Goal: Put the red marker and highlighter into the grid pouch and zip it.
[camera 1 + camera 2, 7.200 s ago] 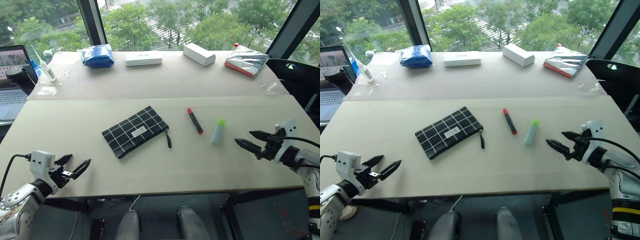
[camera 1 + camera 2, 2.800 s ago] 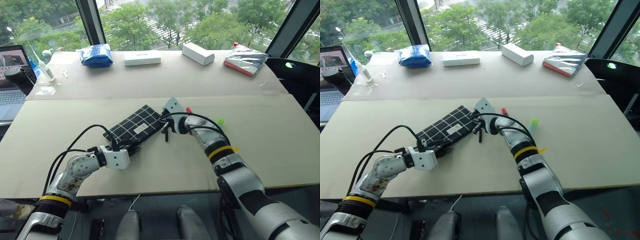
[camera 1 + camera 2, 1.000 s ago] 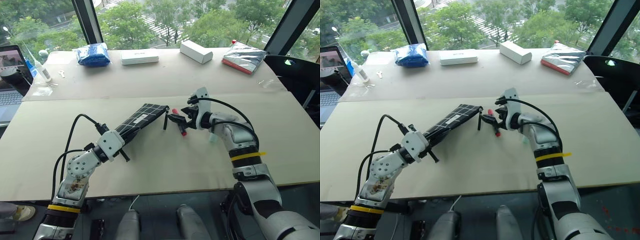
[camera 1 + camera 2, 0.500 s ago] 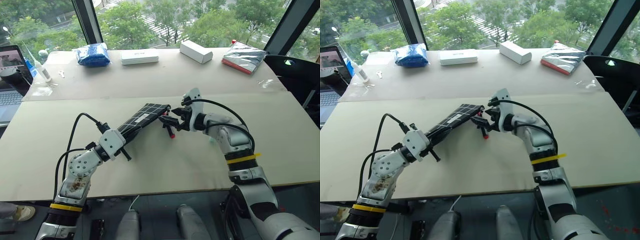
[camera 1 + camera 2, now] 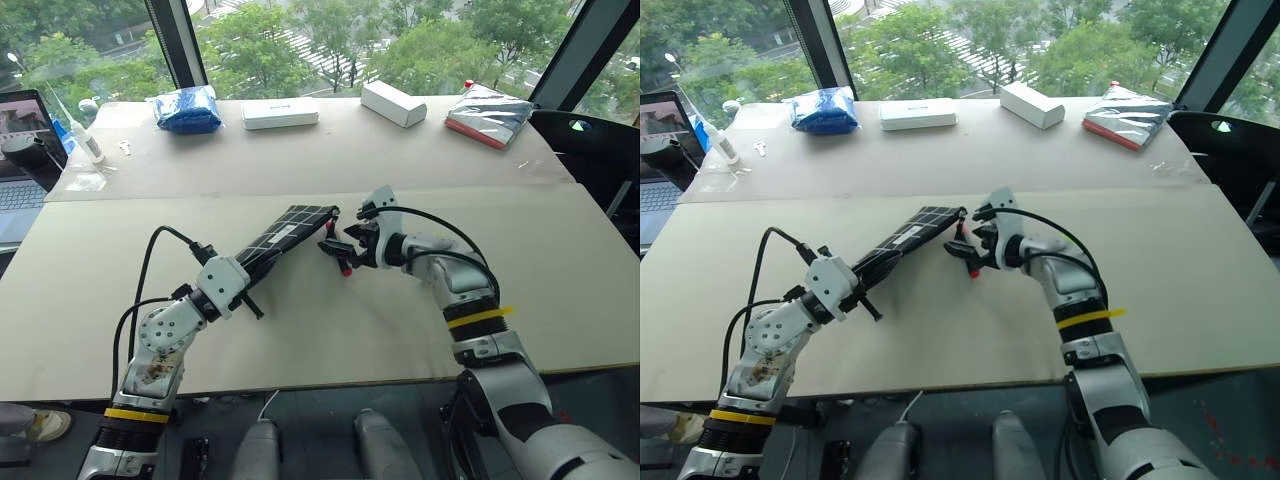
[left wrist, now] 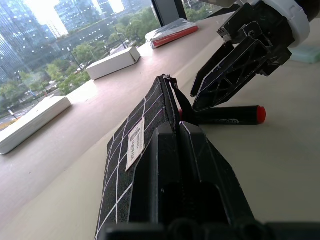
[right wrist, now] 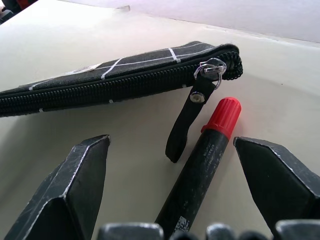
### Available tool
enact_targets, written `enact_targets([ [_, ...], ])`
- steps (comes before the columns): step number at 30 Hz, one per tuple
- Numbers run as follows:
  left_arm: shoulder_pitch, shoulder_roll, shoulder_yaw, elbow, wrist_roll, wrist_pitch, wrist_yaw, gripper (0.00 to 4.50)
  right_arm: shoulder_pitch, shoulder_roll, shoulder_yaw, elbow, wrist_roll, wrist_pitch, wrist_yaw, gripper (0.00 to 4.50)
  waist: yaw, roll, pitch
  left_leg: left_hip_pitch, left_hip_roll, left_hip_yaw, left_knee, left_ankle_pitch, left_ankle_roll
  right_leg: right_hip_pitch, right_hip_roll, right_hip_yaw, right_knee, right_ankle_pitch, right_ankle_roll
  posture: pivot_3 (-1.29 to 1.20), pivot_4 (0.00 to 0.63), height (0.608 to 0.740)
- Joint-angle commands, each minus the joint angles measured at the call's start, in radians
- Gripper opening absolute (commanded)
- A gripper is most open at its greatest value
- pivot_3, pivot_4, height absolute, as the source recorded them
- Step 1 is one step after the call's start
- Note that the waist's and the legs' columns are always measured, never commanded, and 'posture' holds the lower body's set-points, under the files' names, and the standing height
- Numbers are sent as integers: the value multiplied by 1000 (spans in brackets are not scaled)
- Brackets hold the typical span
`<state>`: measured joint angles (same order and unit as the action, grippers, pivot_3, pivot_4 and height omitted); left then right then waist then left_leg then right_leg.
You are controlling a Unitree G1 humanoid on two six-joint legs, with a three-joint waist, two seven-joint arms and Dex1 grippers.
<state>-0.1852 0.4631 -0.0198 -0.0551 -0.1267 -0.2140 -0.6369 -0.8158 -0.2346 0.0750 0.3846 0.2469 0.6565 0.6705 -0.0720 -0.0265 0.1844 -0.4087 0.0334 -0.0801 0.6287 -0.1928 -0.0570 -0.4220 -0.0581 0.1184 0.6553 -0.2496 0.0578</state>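
At the centre of the table point(image 5: 120, 240), the grid pouch point(image 5: 285, 232) is raised on edge — the left pincer point(image 5: 247, 281) is pressed together on its near end, zipper edge up, black pull tab point(image 7: 186, 126) hanging at the far end. The right pincer point(image 5: 338, 250) is spread wide, its fingers on either side of the red marker point(image 7: 202, 156), which lies on the table just beside the pull tab. The highlighter point(image 6: 310, 52) lies behind the right wrist.

grid pouch point(image 5: 283, 236): 1 | red marker point(image 7: 200, 160): 1 | white boxes point(image 5: 280, 114): 2 | blue cloth bundle point(image 5: 190, 107): 1
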Motion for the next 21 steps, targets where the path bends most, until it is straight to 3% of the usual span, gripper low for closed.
enact_targets([
  [1, -5, -3, 22, -47, -19, -7, 11, 0, -42, 1, -14, 6, -3, -40, -3, 4392, 0, 0, 0, 0, 0, 0, 0, 0, 0, 0, 0, 0, 0, 0, 0, 0, 150, 740],
  [12, -6, -9, 24, -46, -18, -8, 11, 0, -117, 53, -17, 116, -11, -108, -11, 4392, 0, 0, 0, 0, 0, 0, 0, 0, 0, 0, 0, 0, 0, 0, 0, 0, 150, 740],
  [13, -6, -10, 24, -47, -18, -7, 12, 0, -117, 54, -15, 117, -11, -113, -3, 3894, 0, 0, 0, 0, 0, 0, 0, 0, 0, 0, 0, 0, 0, 0, 0, 0, 150, 740],
  [15, -4, -11, 25, -48, -17, -7, 14, 0, -116, 55, -15, 116, -12, -118, 9, 3518, 0, 0, 0, 0, 0, 0, 0, 0, 0, 0, 0, 0, 0, 0, 0, 0, 150, 740],
  [16, -3, -11, 25, -49, -17, -7, 15, 0, -116, 54, -16, 115, -11, -118, 12, 3010, 0, 0, 0, 0, 0, 0, 0, 0, 0, 0, 0, 0, 0, 0, 0, 0, 150, 740],
  [21, 1, -12, 27, -52, -17, -7, 19, 0, -118, 51, -17, 121, -16, -121, 23, 1376, 0, 0, 0, 0, 0, 0, 0, 0, 0, 0, 0, 0, 0, 0, 0, 0, 150, 740],
])
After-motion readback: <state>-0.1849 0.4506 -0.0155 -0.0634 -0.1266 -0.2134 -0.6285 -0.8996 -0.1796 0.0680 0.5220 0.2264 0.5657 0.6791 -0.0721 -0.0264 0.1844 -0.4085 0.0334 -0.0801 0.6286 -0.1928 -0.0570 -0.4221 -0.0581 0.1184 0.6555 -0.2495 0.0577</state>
